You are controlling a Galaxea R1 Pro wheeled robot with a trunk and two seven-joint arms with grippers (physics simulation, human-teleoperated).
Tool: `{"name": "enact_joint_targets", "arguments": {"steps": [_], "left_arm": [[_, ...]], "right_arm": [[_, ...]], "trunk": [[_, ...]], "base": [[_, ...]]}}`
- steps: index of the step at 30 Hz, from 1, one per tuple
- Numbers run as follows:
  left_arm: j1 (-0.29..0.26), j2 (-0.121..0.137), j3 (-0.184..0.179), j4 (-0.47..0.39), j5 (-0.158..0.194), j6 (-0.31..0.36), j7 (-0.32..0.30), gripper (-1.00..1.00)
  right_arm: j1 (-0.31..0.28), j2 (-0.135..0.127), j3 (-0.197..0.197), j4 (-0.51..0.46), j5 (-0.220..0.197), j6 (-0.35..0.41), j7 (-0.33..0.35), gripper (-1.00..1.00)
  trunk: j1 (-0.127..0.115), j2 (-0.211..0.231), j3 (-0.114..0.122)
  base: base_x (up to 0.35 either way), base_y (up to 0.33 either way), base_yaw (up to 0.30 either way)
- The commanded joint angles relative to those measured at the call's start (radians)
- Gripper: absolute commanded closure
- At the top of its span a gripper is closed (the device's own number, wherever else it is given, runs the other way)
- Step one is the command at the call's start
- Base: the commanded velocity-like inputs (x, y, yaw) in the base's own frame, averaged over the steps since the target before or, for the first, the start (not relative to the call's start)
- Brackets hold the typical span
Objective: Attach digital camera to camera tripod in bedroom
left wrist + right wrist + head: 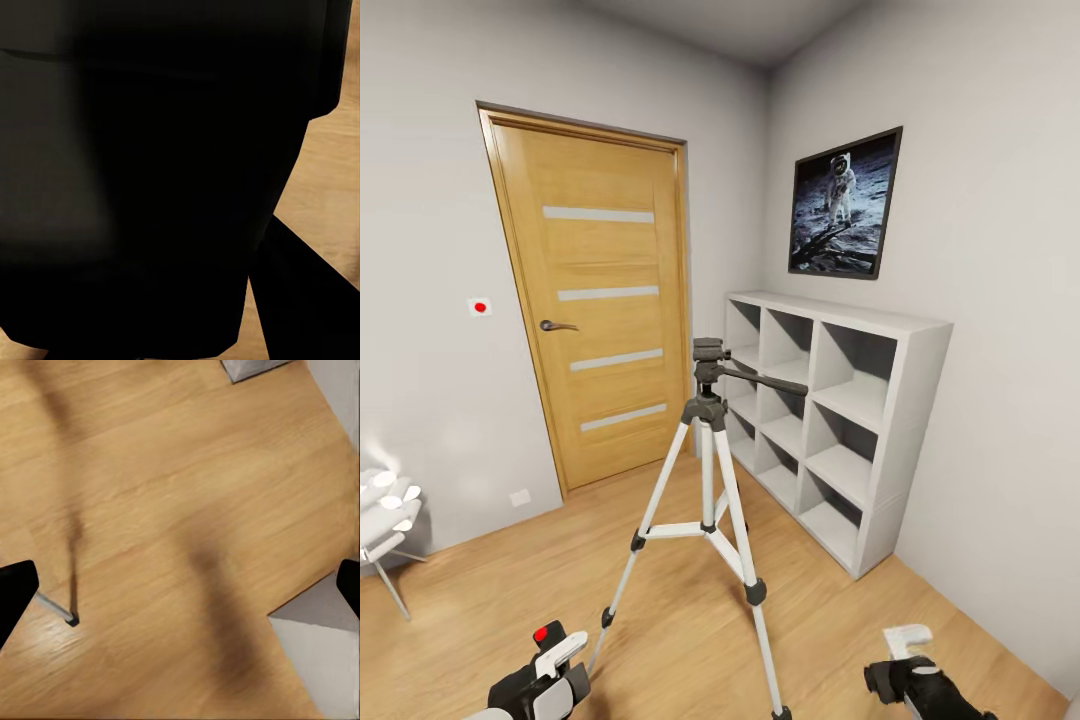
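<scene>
The camera tripod (705, 415) stands on the wood floor in the middle of the bedroom, with silver-white legs, a dark head and its pan handle pointing right. Its head carries nothing. Low at the front left, my left gripper (555, 668) is shut on the digital camera (523, 688), a black body with a red dot on top. That black body (150, 180) blocks most of the left wrist view. My right gripper (908, 652) hangs low at the front right, open, its black fingertips far apart over bare floor (180, 589). One tripod foot (71, 619) shows there.
A closed oak door (595, 300) is in the back wall. A white cube shelf (830, 430) lines the right wall under an astronaut picture (845, 203). A small white piece of furniture (385, 520) sits at the left edge. Open floor surrounds the tripod.
</scene>
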Motion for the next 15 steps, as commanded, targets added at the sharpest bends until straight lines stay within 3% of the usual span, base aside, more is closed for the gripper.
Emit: {"name": "enact_joint_targets", "arguments": {"steps": [1, 4, 6, 10, 13, 15], "left_arm": [[-0.001, 0.0, -0.01, 0.0, 0.008, -0.002, 0.001, 1.0], [-0.001, 0.0, -0.01, 0.0, 0.008, -0.002, 0.001, 1.0], [-0.001, 0.0, -0.01, 0.0, 0.008, -0.002, 0.001, 1.0], [-0.001, 0.001, -0.01, 0.0, 0.008, -0.002, 0.0, 1.0], [-0.001, 0.001, -0.01, 0.0, 0.008, -0.002, -0.002, 1.0], [-0.001, 0.001, -0.01, -0.001, 0.008, -0.002, -0.003, 1.0]], "right_arm": [[0.001, 0.0, -0.006, -0.082, 0.009, 0.08, 0.034, -1.0], [0.002, -0.001, -0.006, -0.254, 0.008, 0.246, 0.101, -1.0], [0.002, 0.001, -0.006, -0.316, 0.009, 0.308, 0.111, -1.0], [-0.016, 0.016, -0.006, -0.37, 0.009, 0.365, 0.114, -1.0], [-0.066, 0.022, -0.007, -0.372, 0.006, 0.396, 0.114, -1.0], [-0.146, 0.03, -0.008, -0.358, -0.009, 0.434, 0.113, -1.0]], "trunk": [[0.0, -0.001, -0.001], [0.0, -0.001, -0.001], [0.0, -0.001, -0.001], [0.0, -0.001, -0.001], [0.0, -0.001, -0.001], [0.0, -0.001, -0.001]], "base": [[0.0, 0.0, 0.0], [0.0, 0.0, 0.0], [0.0, 0.0, 0.0], [0.0, 0.0, 0.0], [0.0, 0.0, 0.0], [0.0, 0.0, 0.0]]}}
